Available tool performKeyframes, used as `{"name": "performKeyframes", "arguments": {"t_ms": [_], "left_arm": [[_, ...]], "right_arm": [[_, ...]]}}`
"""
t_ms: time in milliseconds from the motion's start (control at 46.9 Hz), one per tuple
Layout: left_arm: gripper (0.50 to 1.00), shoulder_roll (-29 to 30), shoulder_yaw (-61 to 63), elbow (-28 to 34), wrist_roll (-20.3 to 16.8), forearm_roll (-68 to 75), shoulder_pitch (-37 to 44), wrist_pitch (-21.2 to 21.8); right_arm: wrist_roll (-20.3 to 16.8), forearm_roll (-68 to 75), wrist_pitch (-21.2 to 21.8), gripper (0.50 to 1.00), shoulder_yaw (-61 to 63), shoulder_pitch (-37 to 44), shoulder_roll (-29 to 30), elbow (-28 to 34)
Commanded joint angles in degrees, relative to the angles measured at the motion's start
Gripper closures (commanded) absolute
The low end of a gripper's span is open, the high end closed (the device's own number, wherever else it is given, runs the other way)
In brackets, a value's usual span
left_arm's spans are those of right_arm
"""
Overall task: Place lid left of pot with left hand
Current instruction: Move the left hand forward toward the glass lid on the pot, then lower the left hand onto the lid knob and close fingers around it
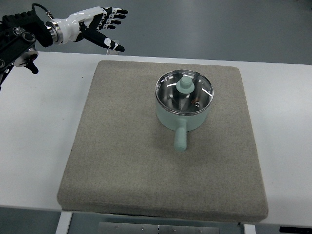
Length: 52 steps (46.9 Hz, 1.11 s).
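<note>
Overhead, looking steeply down on a white table against a grey floor filling the top of the view. Covering most of the tabletop, a square grey felt mat, corners rounded, far edge close to the table's far edge. Resting on the mat's upper right part, a pale mint-green pot, upright, with a single stubby handle pointing toward the bottom of the picture, straight at the near edge; long axis of pot and handle running far to near, only slightly tilted. Seated on the pot's rim, a round glass lid ringed in metal, level and closed, with a mint-green knob standing at its centre; reflections inside the glass, contents impossible to tell. At the upper left corner, well apart from pot and lid, the left hand, black and white, coming in on a dark arm from the left edge, hovering over the table's far edge beyond the mat's corner. Fingers spread and extended to the right, thumb angled down, holding nothing, touching nothing. Bare mat to the pot's left.
</note>
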Motion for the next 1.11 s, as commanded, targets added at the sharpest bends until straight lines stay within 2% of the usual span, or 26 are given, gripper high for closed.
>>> {"name": "performKeyframes", "arguments": {"t_ms": [0,320,555,896,1088], "left_arm": [[0.501,-0.17,2.61,0.24,0.00,2.44,-2.01,0.02],[0.504,-3.25,15.97,-1.16,0.00,3.94,-10.54,-0.07],[0.504,-3.87,20.99,-8.54,-0.09,8.24,-17.04,-0.16],[0.504,-15.46,26.44,-8.99,0.00,21.60,-20.03,-0.60],[0.504,-16.87,26.53,-9.25,0.00,25.04,-19.95,-0.60]], "right_arm": [[0.00,0.00,0.00,0.576,0.00,0.01,0.00,0.01],[0.00,0.00,0.00,0.576,0.00,0.01,0.00,-0.07],[0.00,0.00,0.00,0.576,0.00,0.01,0.00,0.01],[0.00,0.00,0.00,0.576,0.00,0.01,0.00,0.01],[0.00,0.00,0.00,0.576,0.00,-0.07,0.00,0.01]]}}
